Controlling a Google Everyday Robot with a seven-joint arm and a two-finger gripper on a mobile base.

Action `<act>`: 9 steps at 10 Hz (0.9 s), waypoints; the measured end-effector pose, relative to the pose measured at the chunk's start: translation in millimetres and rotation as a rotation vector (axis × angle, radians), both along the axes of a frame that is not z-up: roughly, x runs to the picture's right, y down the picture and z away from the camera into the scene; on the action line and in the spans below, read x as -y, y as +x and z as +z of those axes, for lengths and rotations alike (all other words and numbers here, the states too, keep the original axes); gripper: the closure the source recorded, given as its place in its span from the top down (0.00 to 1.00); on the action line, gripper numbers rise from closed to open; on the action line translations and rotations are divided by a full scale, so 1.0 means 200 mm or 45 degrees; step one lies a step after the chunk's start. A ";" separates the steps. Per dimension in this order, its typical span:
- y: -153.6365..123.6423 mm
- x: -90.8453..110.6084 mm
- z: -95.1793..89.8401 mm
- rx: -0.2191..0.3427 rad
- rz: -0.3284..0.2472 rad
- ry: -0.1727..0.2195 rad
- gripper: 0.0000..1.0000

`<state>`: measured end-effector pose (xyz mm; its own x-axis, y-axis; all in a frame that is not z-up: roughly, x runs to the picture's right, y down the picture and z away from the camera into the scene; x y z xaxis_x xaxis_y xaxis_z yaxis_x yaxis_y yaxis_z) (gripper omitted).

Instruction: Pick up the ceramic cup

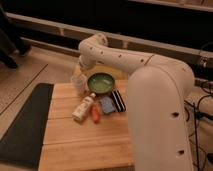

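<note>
The gripper (82, 73) hangs at the wooden table's (85, 146) far-left corner, right over the ceramic cup (78, 86). The cup stands upright just below it at 6 o'clock, and just beside the green bowl (101, 83), at the bowl's 9 o'clock. Whether the gripper has closed on the cup cannot be told.

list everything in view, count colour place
ceramic cup: one, off-white, far left of table beside bowl
bowl: one, green, far middle of table
bottle: one, white, lying in front of cup
orange item: one, orange, beside bottle
blue item: one, blue, in front of bowl
black item: one, black, right of blue item
table: one, light wood, centre
mat: one, dark, floor left of table
arm: one, white, reaching over table
claw: one, pale, just above cup
</note>
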<state>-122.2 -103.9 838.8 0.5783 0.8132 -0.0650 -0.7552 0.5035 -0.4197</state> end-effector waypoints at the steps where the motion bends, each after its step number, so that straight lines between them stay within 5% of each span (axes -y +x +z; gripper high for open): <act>1: 0.01 0.00 0.01 -0.001 0.007 -0.001 0.65; 9: -0.10 0.02 0.30 0.074 -0.065 -0.082 0.65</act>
